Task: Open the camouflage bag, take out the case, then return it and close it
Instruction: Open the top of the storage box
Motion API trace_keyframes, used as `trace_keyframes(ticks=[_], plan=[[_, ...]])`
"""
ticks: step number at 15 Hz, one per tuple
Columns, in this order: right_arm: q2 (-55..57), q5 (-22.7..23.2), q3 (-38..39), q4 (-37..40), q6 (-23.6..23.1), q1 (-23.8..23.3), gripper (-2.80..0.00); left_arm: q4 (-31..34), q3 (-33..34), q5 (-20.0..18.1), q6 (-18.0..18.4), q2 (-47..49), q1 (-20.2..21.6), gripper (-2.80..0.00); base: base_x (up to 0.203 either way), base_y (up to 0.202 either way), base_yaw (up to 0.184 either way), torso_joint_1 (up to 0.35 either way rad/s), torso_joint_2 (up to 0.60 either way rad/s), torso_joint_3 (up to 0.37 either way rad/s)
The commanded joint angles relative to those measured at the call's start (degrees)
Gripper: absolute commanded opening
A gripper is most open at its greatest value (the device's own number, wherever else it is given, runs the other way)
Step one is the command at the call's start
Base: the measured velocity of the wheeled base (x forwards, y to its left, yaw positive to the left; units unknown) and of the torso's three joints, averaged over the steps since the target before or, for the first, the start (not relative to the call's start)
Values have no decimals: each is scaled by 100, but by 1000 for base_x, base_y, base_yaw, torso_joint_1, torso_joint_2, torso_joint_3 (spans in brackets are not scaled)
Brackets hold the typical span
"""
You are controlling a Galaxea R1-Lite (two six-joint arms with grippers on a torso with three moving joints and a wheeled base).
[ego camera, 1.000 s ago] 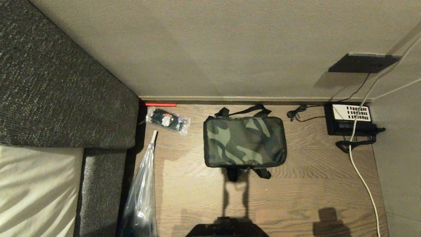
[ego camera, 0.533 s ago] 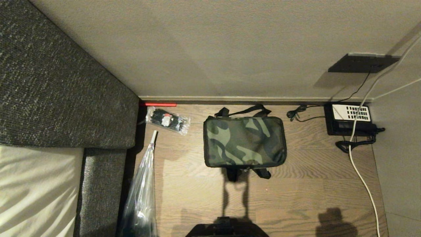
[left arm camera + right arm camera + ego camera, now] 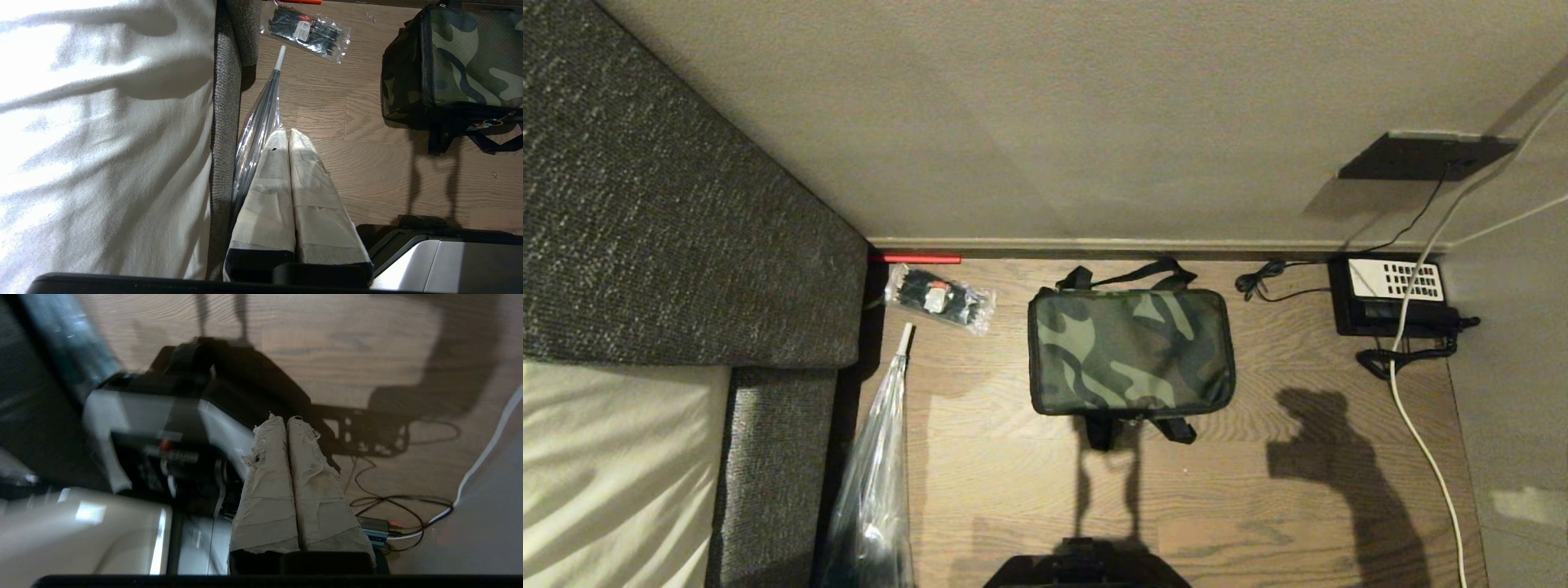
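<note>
We see the camouflage bag in matt woven cloth, its straps a darker webbing. The floor under it is wood plank, grained, with a dull satin finish. Beside the bag, toward the sofa, a glossy clear plastic packet holds black ties, and a crinkled shiny plastic umbrella lies nearer us. The sofa is coarse, nubby grey fabric; the sheet on it is smooth pale cloth. The left gripper's fingers and the right gripper's fingers are wrapped in frayed, papery tape.
</note>
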Motion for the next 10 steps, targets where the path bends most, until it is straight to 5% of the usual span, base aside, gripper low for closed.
trace_keyframes(ticks=[1,5,10], plan=[[2318,-200,113,-1754,218,496,-280,-1,9,4,-4,9,2,-280,0,0,0,0,0,0],[3845,-596,455,-4322,1359,1694,-280,-1,0,4,-5,9,2,-280,0,0,0,0,0,0],[4992,-1097,900,-5910,1576,2340,-280,-1,4,4,-5,9,2,-280,0,0,0,0,0,0]])
